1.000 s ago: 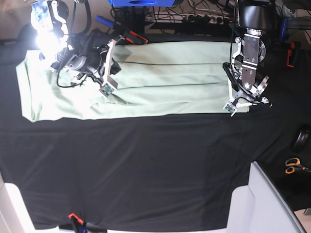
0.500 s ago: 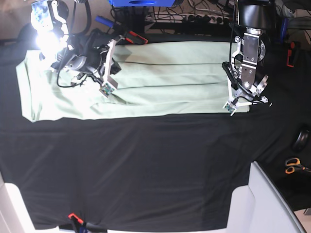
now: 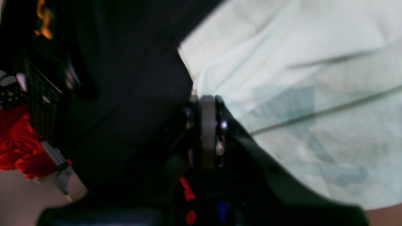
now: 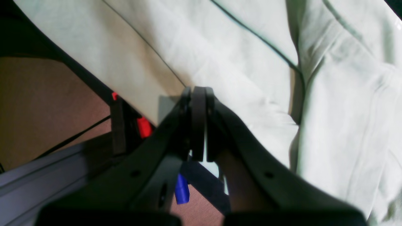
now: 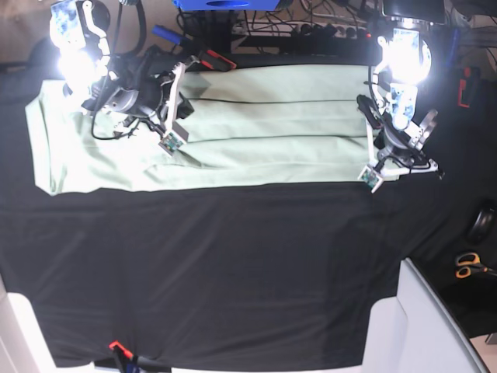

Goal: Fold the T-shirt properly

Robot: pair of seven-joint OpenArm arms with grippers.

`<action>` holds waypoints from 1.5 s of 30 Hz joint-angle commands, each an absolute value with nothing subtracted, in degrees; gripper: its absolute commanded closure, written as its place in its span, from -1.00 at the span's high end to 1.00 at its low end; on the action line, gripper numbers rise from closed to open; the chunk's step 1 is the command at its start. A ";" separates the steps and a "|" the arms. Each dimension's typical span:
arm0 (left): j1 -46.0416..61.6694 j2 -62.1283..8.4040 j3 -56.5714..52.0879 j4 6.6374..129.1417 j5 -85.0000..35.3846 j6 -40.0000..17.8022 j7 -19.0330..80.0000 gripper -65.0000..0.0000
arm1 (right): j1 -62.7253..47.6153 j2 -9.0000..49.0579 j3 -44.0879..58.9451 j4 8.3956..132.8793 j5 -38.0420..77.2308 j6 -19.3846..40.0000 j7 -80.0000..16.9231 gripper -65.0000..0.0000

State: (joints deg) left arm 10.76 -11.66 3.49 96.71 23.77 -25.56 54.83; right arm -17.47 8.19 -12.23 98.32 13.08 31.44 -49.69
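T-shirt (image 5: 233, 128) — one, 2 end effectors.

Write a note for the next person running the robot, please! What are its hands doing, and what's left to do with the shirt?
Left gripper: shut at the shirt's near corner on the base view's right; whether it pinches cloth is unclear.
Right gripper: shut, over the shirt towards the other end; grip unclear.
Shirt: a long band along the far edge of the black cloth, sides already folded in.
Left: fold the band across its length and square it up.
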 commanded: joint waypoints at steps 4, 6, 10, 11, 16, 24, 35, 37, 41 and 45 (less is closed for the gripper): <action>13.41 -12.53 3.38 99.82 24.40 -25.01 54.64 -1.00 | -17.01 8.22 -12.00 99.12 13.85 31.69 -48.84 -1.00; 14.99 -12.70 3.38 101.05 24.40 -25.01 54.46 -1.00 | -17.01 8.22 -12.00 99.12 13.85 31.69 -48.84 -1.00; 17.45 -13.23 3.91 102.20 24.48 -25.01 54.37 -1.00 | -16.92 8.13 -12.00 99.12 13.85 31.69 -48.84 -1.00; 17.80 -14.11 5.32 102.02 24.48 -25.01 54.37 -1.00 | -16.92 8.13 -12.00 99.12 13.85 31.69 -48.84 -1.00; 18.77 -15.78 9.10 101.93 24.48 -25.01 54.46 -1.00 | -16.92 8.04 -12.00 99.12 13.85 31.69 -48.84 -1.00; 18.95 -17.71 9.54 100.70 25.01 -25.01 54.46 -1.00 | -16.92 6.90 -12.00 99.12 13.85 31.60 -48.84 -1.00; 19.82 -19.21 15.43 96.13 36.00 -25.01 54.29 -1.00 | -16.92 5.76 -12.00 99.38 13.85 31.52 -48.92 -1.00; 19.82 -19.21 15.43 96.13 37.32 -25.01 54.29 -0.98 | -16.84 5.67 -12.26 99.38 13.85 31.52 -48.92 -1.00; 19.47 -19.21 15.08 96.13 40.13 -25.01 54.29 -0.74 | -16.22 5.67 -12.35 99.38 13.85 31.34 -49.27 -1.00; 19.30 -19.30 14.81 96.13 42.07 -25.01 54.29 -0.36 | -15.69 5.67 -12.35 99.82 13.85 31.25 -49.27 -1.00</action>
